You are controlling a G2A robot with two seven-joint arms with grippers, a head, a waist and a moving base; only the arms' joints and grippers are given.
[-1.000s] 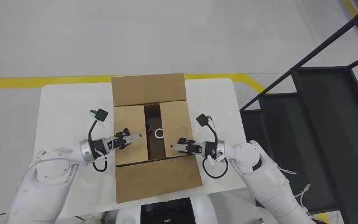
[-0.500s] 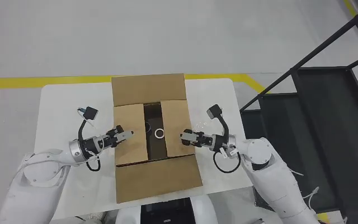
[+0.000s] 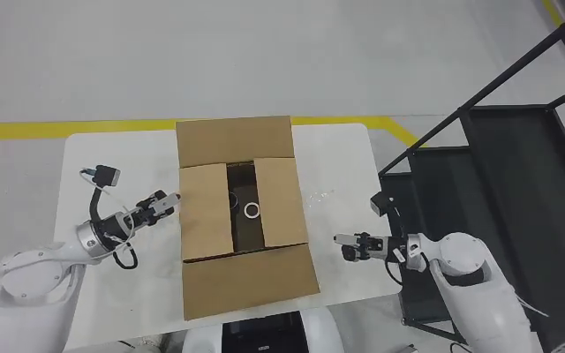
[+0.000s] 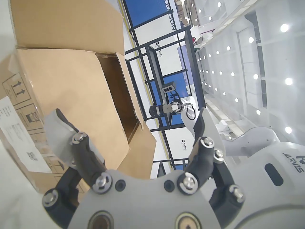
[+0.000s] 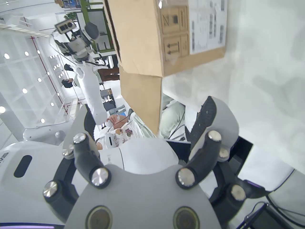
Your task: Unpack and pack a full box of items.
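Evidently at flap-handling, left gripper (image 3: pixel 169 199) and right gripper (image 3: pixel 339 240), both open and empty, flank the centre-frame box (image 3: pixel 234 141); next, catch the near flap.

The box (image 3: pixel 234 141) is plain tan cardboard, dark brown to black inside. In the gap between its flaps lies what looks like a white ring (image 3: pixel 252 210). One side wall carries a white label (image 5: pixel 206 17) with black print, beside black-outlined handling symbols (image 5: pixel 174 34). The tabletop (image 3: pixel 340 159) is white. Beyond its far edge a yellow stripe (image 3: pixel 88 129) crosses the pale grey floor (image 3: pixel 265 53). The left claw (image 3: pixel 169 199) and right claw (image 3: pixel 339 239) are pale grey with black pads, black links and silver screws.
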